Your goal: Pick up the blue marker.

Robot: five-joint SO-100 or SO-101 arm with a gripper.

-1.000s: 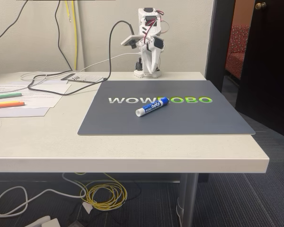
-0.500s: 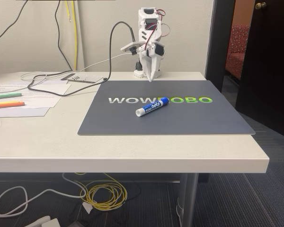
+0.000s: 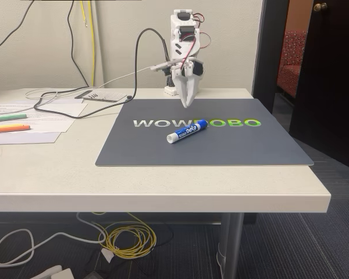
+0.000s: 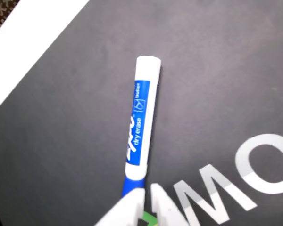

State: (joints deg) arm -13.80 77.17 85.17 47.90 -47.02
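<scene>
Below my pincer (image 3: 187,104) lies the smooth grey mat (image 3: 232,148), matte, printed with lettering. The blue marker (image 3: 187,131) rests flat on it, just ahead of my fingertips. I judge it light, rigid and slick plastic; I'd grip mid-barrel, across the label. My pincer (image 4: 148,200) looks nearly clenched, holding nothing.

White 3D-printed desk arm with exposed wiring

The arm (image 3: 183,52) has a white plastic shell, dark servo blocks at its joints, thin red wires looping at the top and a black cable from its side. The gripper (image 3: 187,104) tapers into pale, pointed fingers (image 4: 132,207).
</scene>
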